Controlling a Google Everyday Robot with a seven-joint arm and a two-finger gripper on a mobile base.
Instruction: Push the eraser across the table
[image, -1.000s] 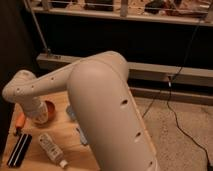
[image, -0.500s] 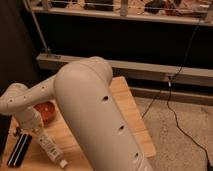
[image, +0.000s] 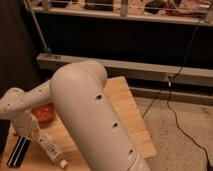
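Folding my arm (image: 92, 120) across the table (image: 127, 112), wrist (image: 19, 116) bent down, my pincer (image: 28, 134) low at the far end of the eraser (image: 17, 151) (it lies beside a white tube (image: 49, 146)), its opening I cannot tell

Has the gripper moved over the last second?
Yes. The gripper has come down and leftward in the view, over the table, nearing the eraser, which lies where it did.
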